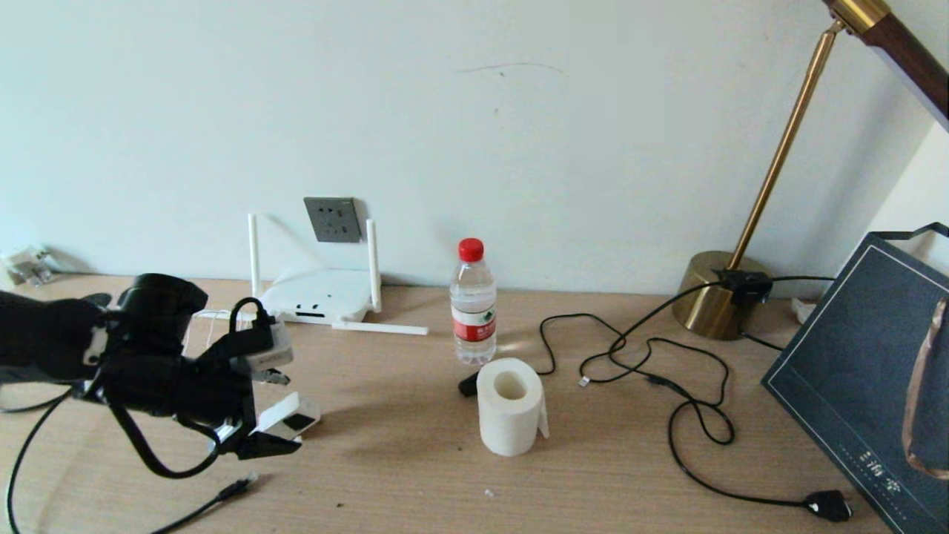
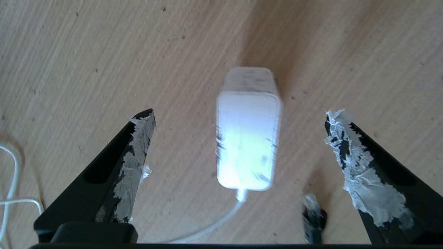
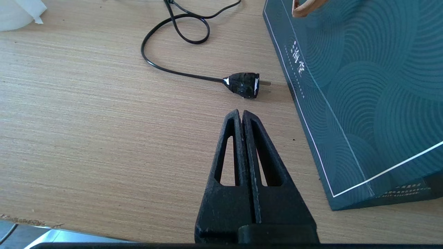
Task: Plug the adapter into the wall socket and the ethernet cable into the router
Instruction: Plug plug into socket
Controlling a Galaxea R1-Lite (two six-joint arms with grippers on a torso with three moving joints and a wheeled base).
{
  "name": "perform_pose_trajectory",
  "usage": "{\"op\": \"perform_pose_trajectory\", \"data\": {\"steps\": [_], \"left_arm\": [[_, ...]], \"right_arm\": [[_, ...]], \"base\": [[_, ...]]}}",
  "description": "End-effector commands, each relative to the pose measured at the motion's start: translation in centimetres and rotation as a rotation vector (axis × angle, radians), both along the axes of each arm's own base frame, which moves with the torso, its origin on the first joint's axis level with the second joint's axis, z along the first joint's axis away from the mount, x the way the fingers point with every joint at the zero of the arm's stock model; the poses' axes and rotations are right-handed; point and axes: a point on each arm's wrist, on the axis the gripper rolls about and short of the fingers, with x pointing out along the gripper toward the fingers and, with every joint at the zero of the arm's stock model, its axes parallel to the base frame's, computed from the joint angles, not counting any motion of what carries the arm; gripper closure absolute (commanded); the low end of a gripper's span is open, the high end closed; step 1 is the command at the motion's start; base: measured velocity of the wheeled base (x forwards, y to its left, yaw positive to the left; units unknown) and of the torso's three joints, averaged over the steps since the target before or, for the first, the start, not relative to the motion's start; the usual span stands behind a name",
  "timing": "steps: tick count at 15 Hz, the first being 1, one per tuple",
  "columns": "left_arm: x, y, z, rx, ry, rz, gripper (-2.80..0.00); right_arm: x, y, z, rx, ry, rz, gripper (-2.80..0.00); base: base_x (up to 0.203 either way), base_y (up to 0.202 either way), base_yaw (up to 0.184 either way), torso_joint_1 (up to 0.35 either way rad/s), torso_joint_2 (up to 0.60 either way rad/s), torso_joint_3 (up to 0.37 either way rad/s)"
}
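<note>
1. Left gripper [image 2: 238, 119]: black two-finger claw, jaws spread wide, torn pale tape on the inner faces of its fingers [image 2: 138, 145]. It hangs over the wooden tabletop [image 1: 415, 475] on the robot's left side, holding nothing.
2. Adapter [image 2: 247, 138]: small white cube-shaped plug with a thin white cord [image 2: 214, 224] leaving its near end. It lies flat on the table between the two spread fingers, clear of both. In the head view it sits just under the gripper tips [image 1: 291, 419], dark panel facing forward.
3. Wall socket [image 1: 333, 219]: small square dark-grey outlet plate on the pale wall, directly above the router, nothing plugged in.
4. Router [image 1: 320, 295]: flat white rounded body against the wall; two slim antennas upright, one lying flat on the table to its right. Dark ports on the front edge.
5. Ethernet cable [image 1: 215, 500]: thin black lead, plug end lying loose on the table near the front edge, below the left gripper, well apart from the router.
6. Right gripper [image 3: 241, 117]: black claw, fingers pressed together, empty, parked low over the table near the black lamp plug [image 3: 244, 84] and beside the dark teal paper bag [image 3: 363, 90].
7. Mid-table: clear water bottle with red cap [image 1: 473, 300], white toilet-paper roll [image 1: 510, 406] just in front of it, looped black lamp cord [image 1: 689, 400], brass lamp [image 1: 723, 293] at the wall.
</note>
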Motion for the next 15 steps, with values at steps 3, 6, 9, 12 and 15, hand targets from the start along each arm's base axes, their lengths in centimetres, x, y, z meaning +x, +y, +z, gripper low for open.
{"op": "perform_pose_trajectory", "data": {"steps": [3, 6, 9, 12, 15], "left_arm": [[0.9, -0.2, -0.4, 0.003, 0.005, -0.016, -2.8], [1.2, -0.3, -0.6, 0.004, 0.007, -0.017, -2.8], [1.8, -0.6, -0.8, 0.007, 0.005, -0.027, -2.8], [2.3, -0.9, -1.1, 0.005, 0.015, -0.035, -2.8], [2.3, -0.8, -1.3, 0.006, 0.019, -0.033, -2.45]], "right_arm": [[0.0, 0.0, 0.0, -0.001, 0.002, 0.001, 0.0], [0.0, 0.0, 0.0, -0.001, 0.002, 0.001, 0.0], [0.0, 0.0, 0.0, -0.001, 0.002, 0.0, 0.0], [0.0, 0.0, 0.0, -0.001, 0.002, 0.001, 0.0], [0.0, 0.0, 0.0, -0.001, 0.002, 0.001, 0.0]], "base": [[0.0, 0.0, 0.0, 0.0, 0.0, 0.0], [0.0, 0.0, 0.0, 0.0, 0.0, 0.0], [0.0, 0.0, 0.0, 0.0, 0.0, 0.0], [0.0, 0.0, 0.0, 0.0, 0.0, 0.0], [0.0, 0.0, 0.0, 0.0, 0.0, 0.0]]}}
